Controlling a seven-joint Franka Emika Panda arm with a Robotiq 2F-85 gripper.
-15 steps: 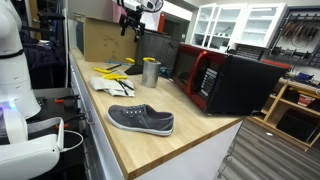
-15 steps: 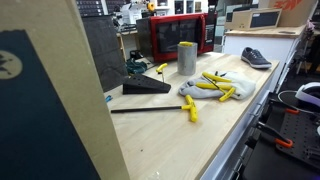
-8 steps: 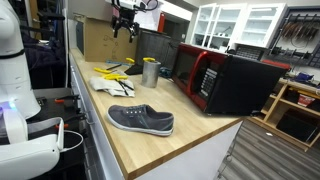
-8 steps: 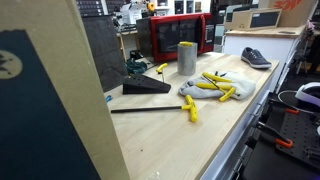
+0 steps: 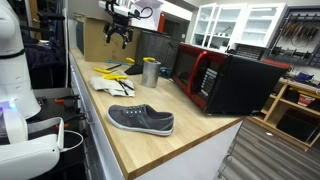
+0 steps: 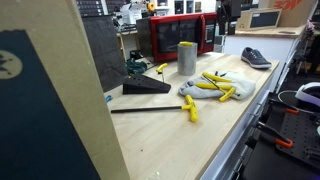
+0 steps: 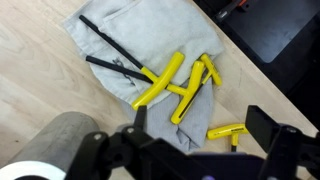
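Note:
My gripper (image 5: 117, 36) hangs high above the back of the wooden counter, open and empty. In the wrist view its two dark fingers (image 7: 200, 125) frame the scene below. Under it lies a grey cloth (image 7: 120, 40) with several yellow-handled tools (image 7: 180, 85) on it, and one small yellow-handled tool (image 7: 232, 131) lies beside the cloth on the wood. A metal cylinder cup (image 7: 55, 145) stands next to the cloth. The cloth (image 5: 112, 78) (image 6: 212, 88) and the cup (image 5: 150, 71) (image 6: 187, 58) show in both exterior views.
A grey shoe (image 5: 141, 120) (image 6: 255, 57) lies near the counter's end. A red-and-black microwave (image 5: 225, 80) stands along the back. A cardboard box (image 5: 98, 40) stands behind the cloth. A black wedge (image 6: 145, 87), a thin black rod (image 6: 150, 109) and a yellow tool (image 6: 190, 108) lie on the counter.
My gripper has moved to the left in an exterior view, toward the area above the cloth. Nothing on the counter has moved.

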